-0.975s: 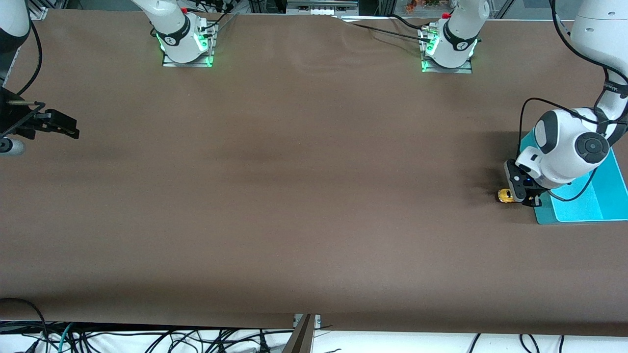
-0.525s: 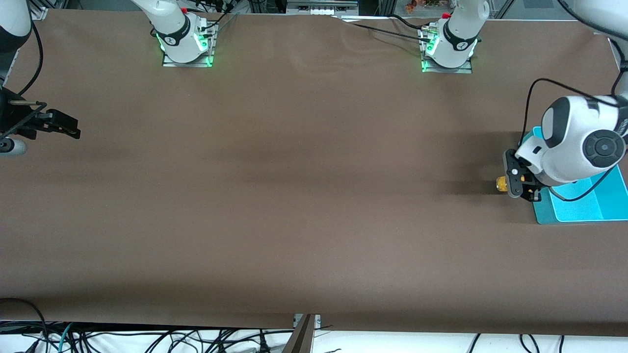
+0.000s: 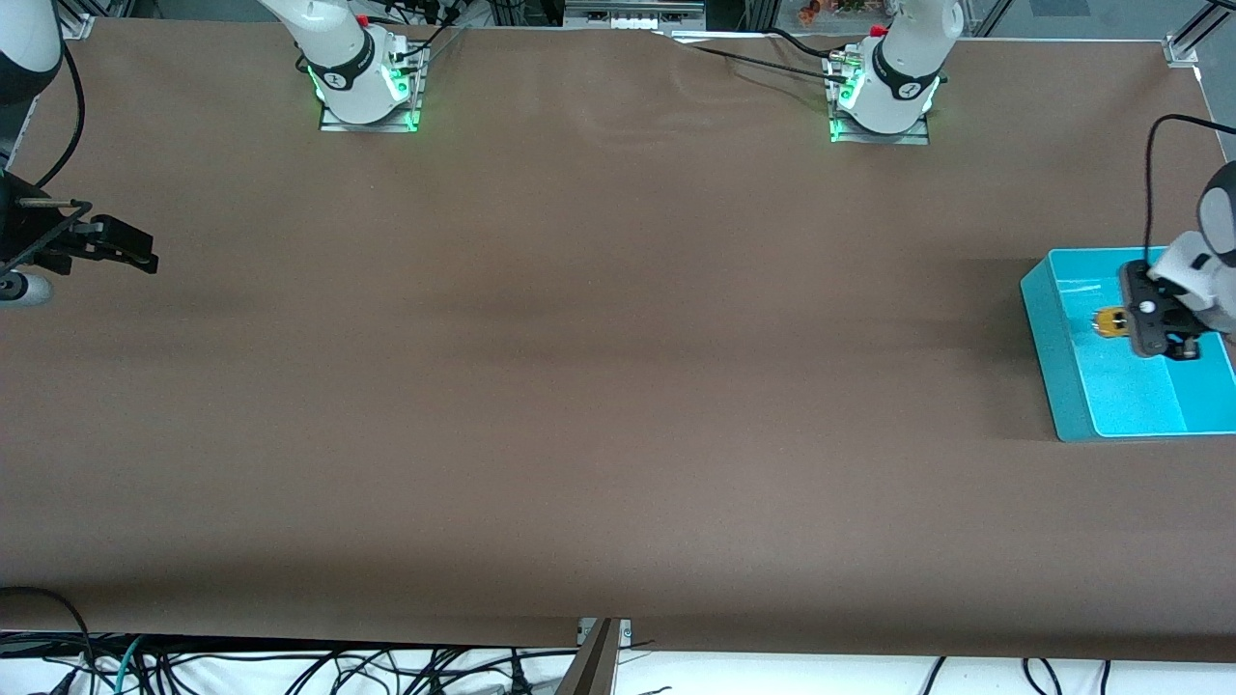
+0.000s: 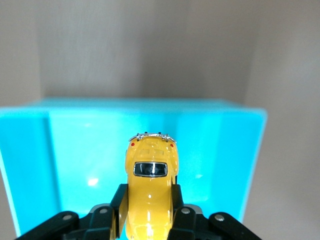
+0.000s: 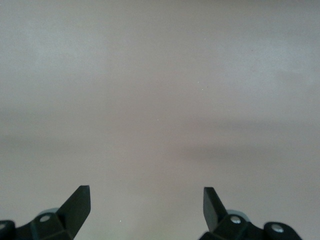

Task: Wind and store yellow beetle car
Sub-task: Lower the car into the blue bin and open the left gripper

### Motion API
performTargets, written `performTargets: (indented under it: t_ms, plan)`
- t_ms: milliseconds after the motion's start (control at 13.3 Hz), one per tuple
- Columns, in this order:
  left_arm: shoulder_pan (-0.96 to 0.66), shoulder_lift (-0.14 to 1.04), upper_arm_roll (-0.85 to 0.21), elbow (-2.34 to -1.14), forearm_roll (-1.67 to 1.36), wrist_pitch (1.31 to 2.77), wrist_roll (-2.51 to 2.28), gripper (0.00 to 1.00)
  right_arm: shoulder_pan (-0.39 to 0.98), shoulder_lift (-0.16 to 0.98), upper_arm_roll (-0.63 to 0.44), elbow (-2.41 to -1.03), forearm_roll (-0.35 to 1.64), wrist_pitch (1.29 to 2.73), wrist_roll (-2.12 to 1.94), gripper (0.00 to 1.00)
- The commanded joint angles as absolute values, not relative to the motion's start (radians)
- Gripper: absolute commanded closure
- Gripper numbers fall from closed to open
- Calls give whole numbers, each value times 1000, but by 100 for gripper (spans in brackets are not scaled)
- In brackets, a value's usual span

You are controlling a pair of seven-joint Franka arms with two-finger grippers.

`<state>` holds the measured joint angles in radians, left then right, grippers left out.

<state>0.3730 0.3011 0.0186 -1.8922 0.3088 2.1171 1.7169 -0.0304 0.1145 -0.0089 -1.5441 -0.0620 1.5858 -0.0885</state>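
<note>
One yellow beetle car (image 4: 149, 195), one turquoise bin (image 3: 1057, 367), two grippers, apparently nothing else.

L pincer (image 3: 1130, 323) clamped shut, raised at L arm's table end; R pincer (image 5: 146, 202) spread wide, waiting.

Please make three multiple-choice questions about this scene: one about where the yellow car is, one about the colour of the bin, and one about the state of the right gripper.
1. Where is the yellow beetle car?
A. On the table by the right arm's base
B. In the left gripper, over the bin
C. Lying on the bin's floor

2. What colour is the bin?
A. Turquoise
B. Red
C. White

3. How is the right gripper?
A. Shut on the car
B. Shut on nothing
C. Open and holding nothing

Answers: 1 B, its jaws clamp the car's sides above the bin. 2 A, the walls show turquoise. 3 C, its jaws stand wide apart over bare table.
</note>
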Motion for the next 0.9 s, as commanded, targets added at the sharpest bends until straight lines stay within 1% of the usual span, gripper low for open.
performTargets:
  t_ms: [0,75,150,300,375,450,525,600,675,750,825]
  plan:
    - [437,360,21,-1969,328,2357,1799,83,-34,115,-5,-1534,-67,1582,-89,0]
    - [442,374,21,-1994,328,2425,1805,83,-34,115,-5,-1532,-67,1582,-89,0]
    - [442,379,21,-2005,328,2443,1805,83,-34,115,-5,-1532,-67,1580,-89,0]
    - [442,423,21,-2020,325,2479,1801,77,-34,115,-5,-1531,-67,1580,-89,0]
    - [442,436,21,-2040,325,2529,1801,65,-34,115,-5,-1531,-67,1582,-89,0]
    - [443,434,21,-2054,325,2558,1802,45,-34,115,-5,-1531,-67,1582,-89,0]
    - [443,430,21,-2054,325,2559,1805,2,-34,115,-5,-1531,-67,1582,-89,0]
    - [440,425,21,-2051,327,2557,1807,0,-34,115,-5,-1531,-67,1582,-89,0]
    - [437,413,20,-2045,327,2553,1809,0,-34,117,-5,-1531,-67,1582,-89,0]
    - [434,378,18,-2042,327,2524,1804,0,-34,115,-5,-1531,-67,1582,-89,0]
    - [430,339,15,-2024,327,2457,1801,0,-32,115,-5,-1531,-67,1582,-89,0]
